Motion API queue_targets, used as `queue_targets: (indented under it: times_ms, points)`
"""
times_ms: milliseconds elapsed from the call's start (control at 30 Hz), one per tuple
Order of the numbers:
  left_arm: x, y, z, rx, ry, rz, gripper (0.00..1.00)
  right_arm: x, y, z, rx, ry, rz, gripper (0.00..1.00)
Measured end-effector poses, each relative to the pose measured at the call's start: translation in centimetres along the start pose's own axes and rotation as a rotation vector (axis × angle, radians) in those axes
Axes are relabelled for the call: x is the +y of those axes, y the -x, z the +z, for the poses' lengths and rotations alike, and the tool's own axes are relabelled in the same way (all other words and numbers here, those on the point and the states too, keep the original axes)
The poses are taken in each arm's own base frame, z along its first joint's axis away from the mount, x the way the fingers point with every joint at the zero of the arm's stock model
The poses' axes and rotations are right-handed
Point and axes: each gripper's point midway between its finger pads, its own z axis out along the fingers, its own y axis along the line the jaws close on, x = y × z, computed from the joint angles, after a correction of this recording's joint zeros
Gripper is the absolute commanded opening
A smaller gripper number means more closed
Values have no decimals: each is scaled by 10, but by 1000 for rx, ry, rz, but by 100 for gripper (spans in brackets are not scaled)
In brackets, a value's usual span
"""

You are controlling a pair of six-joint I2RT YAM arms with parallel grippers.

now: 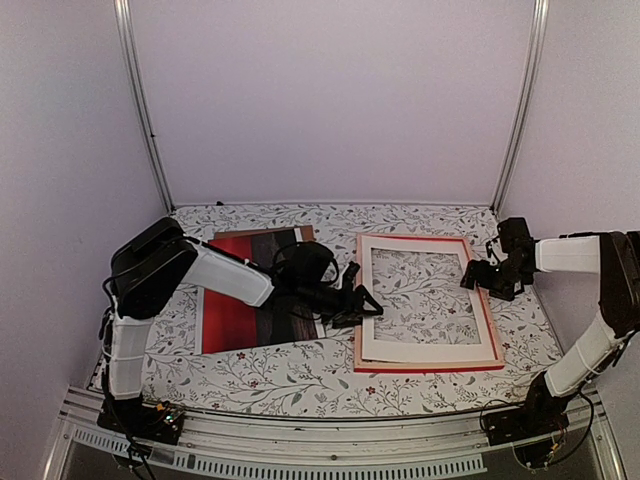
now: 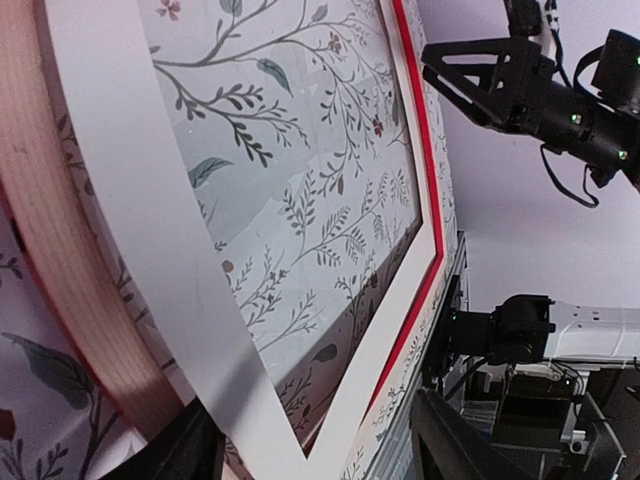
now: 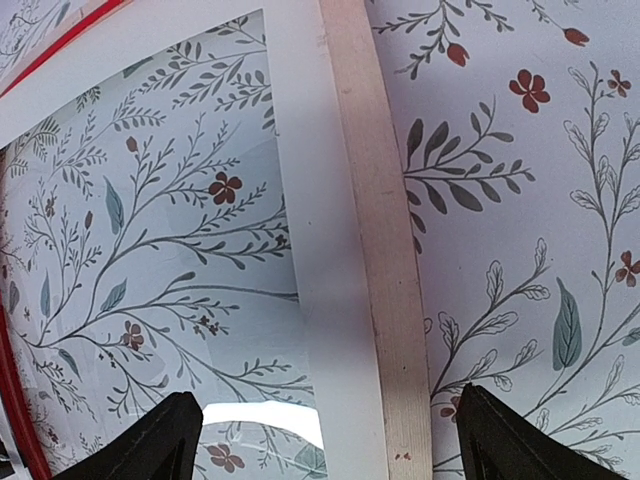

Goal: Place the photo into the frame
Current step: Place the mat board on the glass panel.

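The photo (image 1: 240,300), half red and half dark brown, lies flat at the left of the table, partly under my left arm. To its right lies the frame (image 1: 430,367), red-edged, holding a white mat (image 1: 425,350). My left gripper (image 1: 365,303) is at the frame's left edge and stands open; in the left wrist view (image 2: 315,440) a corner of the mat (image 2: 130,200) lies between its spread fingers, beside the pale wood edge of the frame (image 2: 60,300). My right gripper (image 1: 478,280) hangs open over the frame's right rail (image 3: 385,250), which its fingers straddle (image 3: 325,440).
A brown board (image 1: 300,232) peeks out behind the photo's far edge. The floral tablecloth (image 1: 300,375) covers the table and shows through the mat's opening. White walls and metal posts close in the back and sides. A metal rail runs along the near edge.
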Motion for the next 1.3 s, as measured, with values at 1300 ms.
queue_targets:
  times_ms: [1300]
  points:
    - [7, 4, -6, -11, 275, 160, 70, 1, 2, -1, -3, 1, -4, 93]
